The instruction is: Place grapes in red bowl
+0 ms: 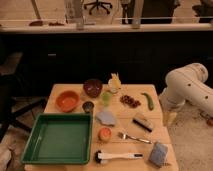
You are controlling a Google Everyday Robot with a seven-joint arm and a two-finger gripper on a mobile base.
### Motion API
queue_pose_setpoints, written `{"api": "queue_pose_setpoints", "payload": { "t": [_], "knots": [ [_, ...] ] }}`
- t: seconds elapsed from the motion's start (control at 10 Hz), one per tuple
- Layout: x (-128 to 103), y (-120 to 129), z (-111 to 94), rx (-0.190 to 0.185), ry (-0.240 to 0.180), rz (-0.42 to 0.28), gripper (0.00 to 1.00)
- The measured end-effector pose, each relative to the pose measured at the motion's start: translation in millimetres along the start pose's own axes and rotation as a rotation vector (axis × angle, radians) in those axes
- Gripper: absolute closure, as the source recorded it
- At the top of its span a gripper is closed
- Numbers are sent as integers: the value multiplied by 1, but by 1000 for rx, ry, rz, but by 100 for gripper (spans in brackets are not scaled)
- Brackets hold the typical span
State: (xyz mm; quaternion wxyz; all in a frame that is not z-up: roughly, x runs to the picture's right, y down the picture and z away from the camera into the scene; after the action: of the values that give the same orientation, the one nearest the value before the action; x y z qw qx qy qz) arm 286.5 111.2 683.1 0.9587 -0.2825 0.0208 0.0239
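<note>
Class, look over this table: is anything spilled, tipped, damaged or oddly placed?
Nothing stands out. The dark red-purple grape cluster lies flat on the wooden table, the round orange-red bowl sits upright and empty, and the robot's gripper hangs open beside the table's right edge, holding nothing.

My gripper (170,118) hangs open off the right side of the table (125,114), near its edge. Between it and the grapes (130,100) lies only the green pepper (148,100), flat and low. From the grapes to the red bowl (67,100), the green cup (106,97), the dark bowl (92,87) and a small dark cup (88,106) stand in the way. I see open air above all of them.
</note>
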Motion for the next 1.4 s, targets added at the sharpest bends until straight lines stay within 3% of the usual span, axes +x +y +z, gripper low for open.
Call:
{"api": "queue_pose_setpoints", "payload": {
  "t": [1.2,1.3,1.4],
  "knots": [
    [0,0,0,0,1,3,20],
    [-1,-3,2,-8,-24,34,20],
    [-9,-8,6,-19,-75,74,20]
  ]
}}
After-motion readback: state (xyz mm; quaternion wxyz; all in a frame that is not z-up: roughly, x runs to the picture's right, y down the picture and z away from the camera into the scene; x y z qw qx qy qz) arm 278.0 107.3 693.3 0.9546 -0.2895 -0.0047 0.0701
